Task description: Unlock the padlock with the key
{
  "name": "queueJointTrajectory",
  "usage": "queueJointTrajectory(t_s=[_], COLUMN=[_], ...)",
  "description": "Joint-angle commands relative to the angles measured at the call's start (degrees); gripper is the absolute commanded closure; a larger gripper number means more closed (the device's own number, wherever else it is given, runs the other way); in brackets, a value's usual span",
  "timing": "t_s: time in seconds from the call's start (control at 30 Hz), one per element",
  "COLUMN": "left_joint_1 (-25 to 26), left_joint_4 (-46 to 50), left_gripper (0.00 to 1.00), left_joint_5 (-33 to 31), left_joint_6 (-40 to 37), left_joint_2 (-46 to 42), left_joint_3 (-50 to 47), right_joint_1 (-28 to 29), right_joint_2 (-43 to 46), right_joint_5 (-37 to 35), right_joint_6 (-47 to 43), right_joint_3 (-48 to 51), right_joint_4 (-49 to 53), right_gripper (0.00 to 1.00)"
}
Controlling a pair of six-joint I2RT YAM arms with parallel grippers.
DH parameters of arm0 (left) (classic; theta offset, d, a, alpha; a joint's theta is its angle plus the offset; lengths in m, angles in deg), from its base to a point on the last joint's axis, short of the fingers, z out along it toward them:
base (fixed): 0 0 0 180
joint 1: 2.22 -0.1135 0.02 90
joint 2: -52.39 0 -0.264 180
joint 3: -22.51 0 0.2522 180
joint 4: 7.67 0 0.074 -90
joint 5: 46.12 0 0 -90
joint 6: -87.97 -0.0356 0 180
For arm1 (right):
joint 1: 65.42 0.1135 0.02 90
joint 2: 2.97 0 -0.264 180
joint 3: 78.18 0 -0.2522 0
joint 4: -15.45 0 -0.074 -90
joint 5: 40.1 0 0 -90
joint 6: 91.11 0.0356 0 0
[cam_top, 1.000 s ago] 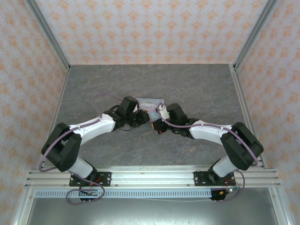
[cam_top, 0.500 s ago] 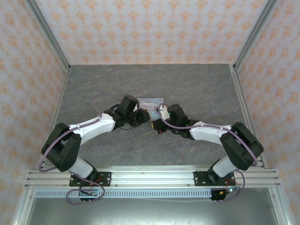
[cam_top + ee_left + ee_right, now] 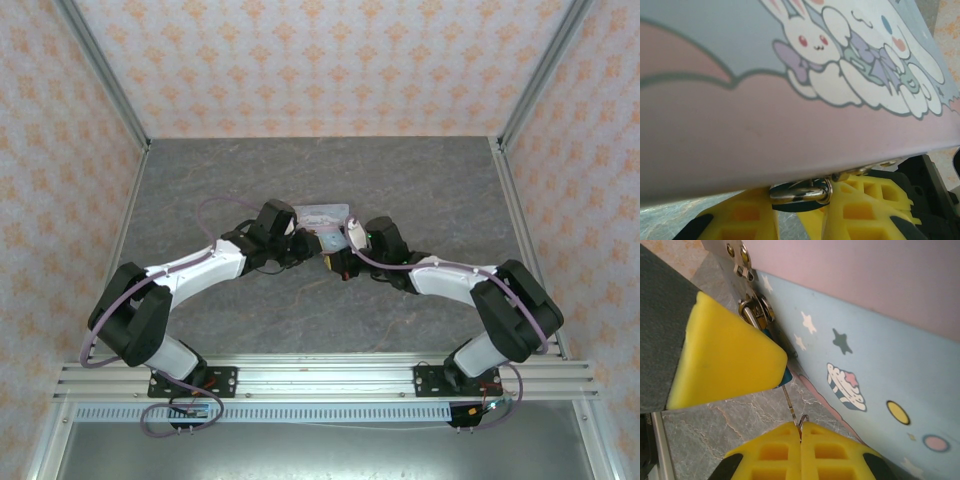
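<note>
Overhead, both arms meet at the middle of the grey table [image 3: 420, 180], against the near side of the pale blue tin [image 3: 322, 212]. The left gripper [image 3: 312, 247] and right gripper [image 3: 338, 262] sit just beside each other there, and the padlock is too small to make out from that height.

The left wrist camera shows the tin's [image 3: 790, 125] cartoon lid and, at its lower edge, the padlock [image 3: 800, 192]. Its silvery shackle lies crosswise and its dark body is pinched in the narrow gap of the left gripper [image 3: 800, 207].

The right wrist camera adds the key [image 3: 791, 402]. Its thin shaft is clamped between the closed fingers of the right gripper [image 3: 801, 432] and rises to the padlock's [image 3: 786, 375] teal body. Most of that body is hidden behind a yellow finger [image 3: 725, 355]. The padlock's long axis runs diagonally: shackle up-left at the tin's [image 3: 865, 365] hasp, body down-right toward the key. Whether the key is seated I cannot tell.
</note>
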Motion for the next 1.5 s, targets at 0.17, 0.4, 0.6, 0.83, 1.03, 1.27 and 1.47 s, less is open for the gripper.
queueJointTrajectory(t_s=[0.17, 0.4, 0.6, 0.83, 1.03, 1.27, 1.47], left_joint_1=[0.5, 0.5, 0.5, 0.5, 0.5, 0.6, 1.0], left_joint_4=[0.6, 1.9, 2.7, 1.4, -0.6, -2.6, -3.3], left_gripper=[0.83, 0.83, 0.84, 0.85, 0.85, 0.85, 0.86], left_joint_5=[5.9, 7.2, 7.2, 7.5, 8.7, 9.9, 9.7], left_joint_6=[-2.8, -4.6, -5.6, -5.3, -4.4, -2.8, -2.4], left_joint_2=[-1.0, -0.7, -0.1, 0.5, 0.6, 0.8, 2.1], left_joint_3=[2.5, 3.3, 3.5, 3.1, 2.7, 2.2, 2.1], right_joint_1=[-1.5, -2.9, -3.6, -4.6, -4.6, -4.6, -4.1], right_joint_2=[0.4, -1.3, -1.1, -1.8, -3.0, -4.9, -5.0], right_joint_5=[4.7, 8.4, 8.5, 10.7, 10.2, 9.9, 10.1], right_joint_6=[-1.1, -1.5, -1.7, -1.7, -1.4, -0.5, 1.9], right_joint_3=[-2.2, -4.3, -5.4, -6.4, -7.1, -8.3, -9.5], right_joint_4=[-5.2, -3.7, -3.8, -2.9, -3.4, -5.1, -8.2], right_gripper=[1.00, 1.00, 1.00, 1.00, 1.00, 1.00, 1.00])
